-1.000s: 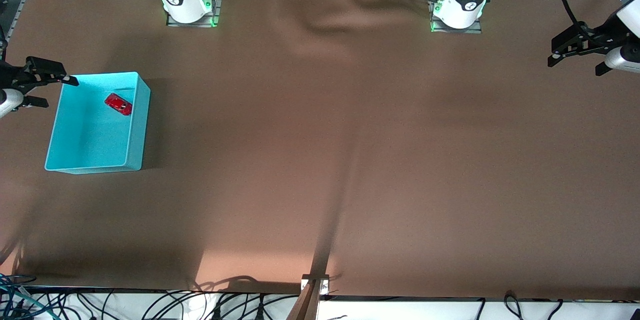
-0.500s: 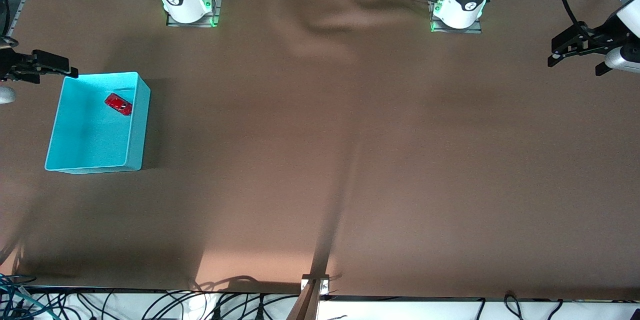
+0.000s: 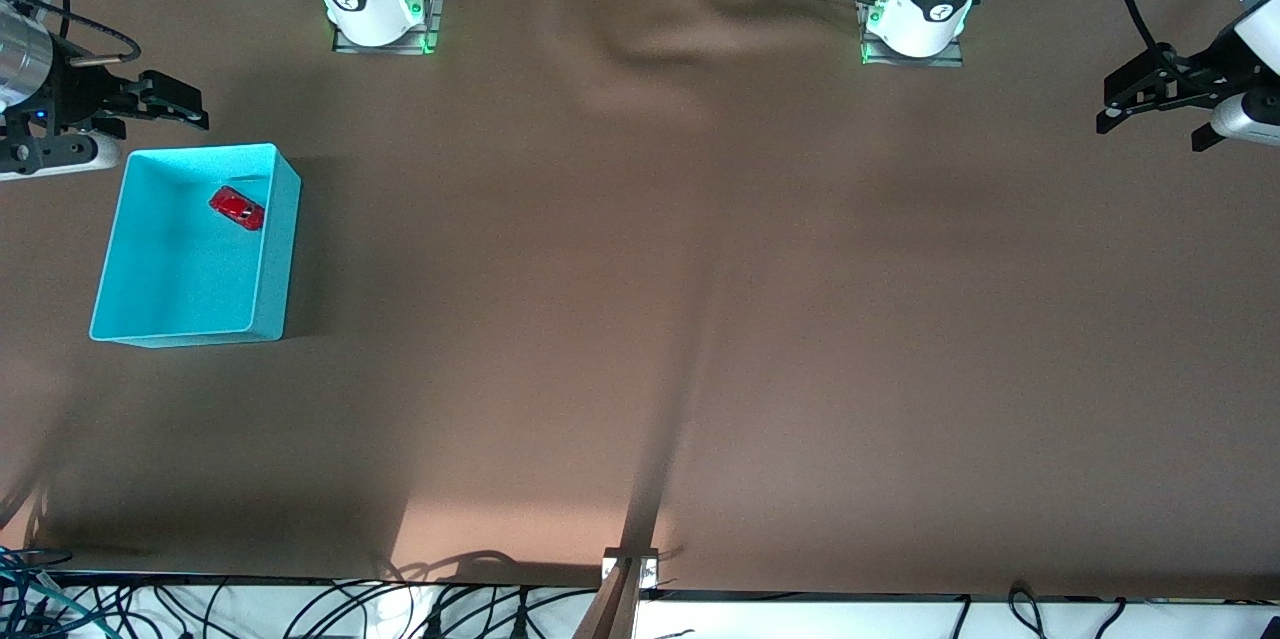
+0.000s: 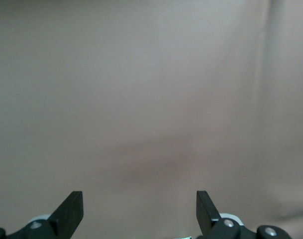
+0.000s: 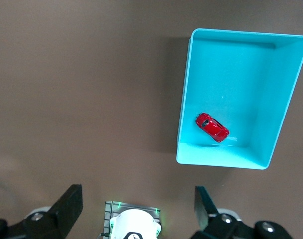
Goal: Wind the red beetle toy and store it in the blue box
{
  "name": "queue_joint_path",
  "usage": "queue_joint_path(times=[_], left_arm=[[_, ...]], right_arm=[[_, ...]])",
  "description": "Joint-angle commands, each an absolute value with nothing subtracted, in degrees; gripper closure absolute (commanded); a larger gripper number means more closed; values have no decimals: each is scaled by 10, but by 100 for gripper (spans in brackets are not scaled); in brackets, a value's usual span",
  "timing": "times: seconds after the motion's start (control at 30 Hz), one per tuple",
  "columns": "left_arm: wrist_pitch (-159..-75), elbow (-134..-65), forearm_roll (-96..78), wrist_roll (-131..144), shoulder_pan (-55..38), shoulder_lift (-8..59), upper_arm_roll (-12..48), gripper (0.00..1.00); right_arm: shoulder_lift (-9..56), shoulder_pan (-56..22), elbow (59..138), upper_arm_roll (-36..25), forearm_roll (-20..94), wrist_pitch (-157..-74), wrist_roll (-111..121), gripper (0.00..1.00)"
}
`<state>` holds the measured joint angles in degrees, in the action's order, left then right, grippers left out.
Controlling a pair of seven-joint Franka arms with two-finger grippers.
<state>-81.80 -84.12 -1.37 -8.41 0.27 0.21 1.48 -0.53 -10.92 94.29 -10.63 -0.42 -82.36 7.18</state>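
The red beetle toy (image 3: 237,208) (image 5: 211,127) lies inside the blue box (image 3: 180,279) (image 5: 218,154), close to the box wall that faces the robots' bases. The box stands at the right arm's end of the table. My right gripper (image 3: 185,107) (image 5: 139,199) hangs open and empty, high over the bare table just off that wall of the box. My left gripper (image 3: 1148,133) (image 4: 140,204) waits open and empty over the table's edge at the left arm's end, with only brown cloth under it.
A brown cloth covers the table (image 3: 640,319) and bulges into a fold (image 3: 690,29) between the two arm bases. The right arm's base (image 3: 372,9) (image 5: 133,221) and the left arm's base (image 3: 915,19) stand along the table's edge farthest from the front camera.
My right gripper has drawn away from the box's corner, rising and swinging toward the robots' bases. The toy, the box and the left arm have not moved.
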Motion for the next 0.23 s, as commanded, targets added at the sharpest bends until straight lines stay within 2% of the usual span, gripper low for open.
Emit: queue_joint_path(times=[0.0, 0.2], left_arm=[[-809, -831, -14, -86, 7, 4, 15, 0], [-809, -831, -15, -86, 8, 4, 15, 0]], right_arm=[[3, -106, 927, -106, -12, -824, 72, 0], [3, -105, 927, -107, -12, -823, 72, 0]])
